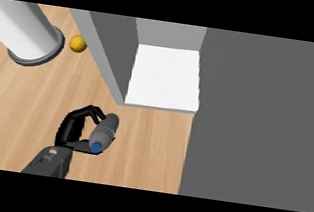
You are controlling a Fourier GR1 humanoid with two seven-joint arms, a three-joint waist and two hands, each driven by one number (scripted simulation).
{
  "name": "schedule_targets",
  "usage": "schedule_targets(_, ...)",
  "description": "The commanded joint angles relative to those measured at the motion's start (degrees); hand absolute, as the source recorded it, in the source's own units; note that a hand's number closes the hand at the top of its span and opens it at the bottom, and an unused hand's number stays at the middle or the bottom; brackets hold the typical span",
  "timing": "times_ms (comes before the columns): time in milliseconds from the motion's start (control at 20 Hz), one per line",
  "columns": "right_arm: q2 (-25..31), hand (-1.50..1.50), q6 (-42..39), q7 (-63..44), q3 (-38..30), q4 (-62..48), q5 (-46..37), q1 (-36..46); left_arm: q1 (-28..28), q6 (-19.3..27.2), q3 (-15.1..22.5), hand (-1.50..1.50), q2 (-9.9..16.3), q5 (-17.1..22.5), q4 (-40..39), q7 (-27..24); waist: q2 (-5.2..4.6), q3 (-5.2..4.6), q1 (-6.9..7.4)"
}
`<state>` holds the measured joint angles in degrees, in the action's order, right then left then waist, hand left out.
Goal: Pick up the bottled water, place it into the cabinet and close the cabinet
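Observation:
The bottled water (105,130) is a grey bottle with a blue cap. It is tilted with the cap pointing toward me, over the wooden counter (19,99). My left hand (75,129) is shut on it from the left side, fingers curled over its top and thumb below. The cabinet (115,56) stands just beyond it, open, with grey walls and a white inner floor (165,76). The bottle is outside the cabinet, a little in front of its front edge. My right hand is not visible.
A broad grey panel (265,123), apparently the cabinet's open door, fills the right side of the view. A white cylinder on a grey base (22,33) stands at the far left. A small yellow object (78,43) lies beside it, next to the cabinet's left wall.

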<state>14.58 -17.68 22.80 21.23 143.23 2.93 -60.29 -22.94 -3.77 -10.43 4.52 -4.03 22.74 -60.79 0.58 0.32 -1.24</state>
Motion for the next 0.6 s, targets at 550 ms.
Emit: schedule_targets(550, 2.5, -1.50, 1.0, -2.6, -2.0, 9.3, 3.1, -3.2, 2.2, 5.3, 19.2, 1.50, -4.5, 13.8, 12.6, 11.5, -0.13, -0.35, 0.06)
